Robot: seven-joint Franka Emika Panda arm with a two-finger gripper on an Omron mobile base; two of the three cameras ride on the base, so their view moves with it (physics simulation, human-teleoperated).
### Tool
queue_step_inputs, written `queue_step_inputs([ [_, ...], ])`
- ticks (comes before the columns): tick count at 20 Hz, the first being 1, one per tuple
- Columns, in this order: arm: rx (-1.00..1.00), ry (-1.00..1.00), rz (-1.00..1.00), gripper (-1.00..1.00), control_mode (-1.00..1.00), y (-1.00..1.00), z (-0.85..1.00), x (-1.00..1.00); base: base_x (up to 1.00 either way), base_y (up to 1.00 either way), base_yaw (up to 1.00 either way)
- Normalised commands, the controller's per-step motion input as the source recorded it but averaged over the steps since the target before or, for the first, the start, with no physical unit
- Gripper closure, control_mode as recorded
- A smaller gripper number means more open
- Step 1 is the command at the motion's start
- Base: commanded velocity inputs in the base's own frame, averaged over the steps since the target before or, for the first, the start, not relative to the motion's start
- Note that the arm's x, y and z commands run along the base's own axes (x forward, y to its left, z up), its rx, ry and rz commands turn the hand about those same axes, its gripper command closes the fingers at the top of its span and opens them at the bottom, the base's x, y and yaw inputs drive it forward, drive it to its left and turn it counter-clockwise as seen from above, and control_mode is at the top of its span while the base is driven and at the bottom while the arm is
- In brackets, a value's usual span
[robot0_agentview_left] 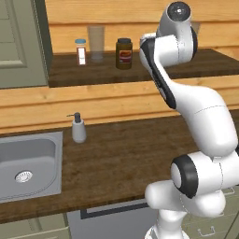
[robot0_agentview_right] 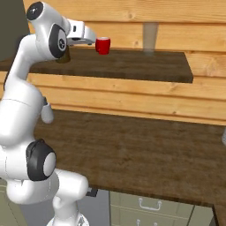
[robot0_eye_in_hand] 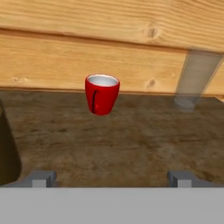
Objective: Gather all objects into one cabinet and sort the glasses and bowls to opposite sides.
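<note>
Wood-backed, the dark shelf carries the red mug upright near its back wall, straight ahead of the open, empty jaws, with a clear glass off to its right and a brown jar left.

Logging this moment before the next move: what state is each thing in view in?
red mug: upright on the wooden shelf, not held.
claw: open, short of the mug, nothing between its tips.
clear glass: upright on the shelf, looks empty.
brown jar: upright, lid on.
small white bottle: upright, blue cap on.
soap dispenser: upright on the counter.
sink: empty.
</note>
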Motion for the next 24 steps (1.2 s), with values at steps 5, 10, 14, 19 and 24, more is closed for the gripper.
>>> queue_step_inputs([
  [5, 0.0, -0.05, -0.02, -1.0, -1.0, 0.0, -0.09, 0.01, 0.0, 0.0, 0.0],
  [10, 0.0, -0.1, 0.0, -1.0, -1.0, 0.0, -0.27, 0.37, 0.0, 0.0, 0.0],
  [14, 0.02, -0.01, 0.0, -1.0, -1.0, 0.0, -0.1, 0.48, 0.0, 0.0, 0.0],
  [19, 0.09, 0.0, 0.0, -1.0, -1.0, 0.0, 0.0, 0.33, 0.0, 0.0, 0.0],
  [24, 0.06, 0.0, 0.0, -1.0, -1.0, 0.0, 0.0, 0.36, 0.0, 0.0, 0.0],
])
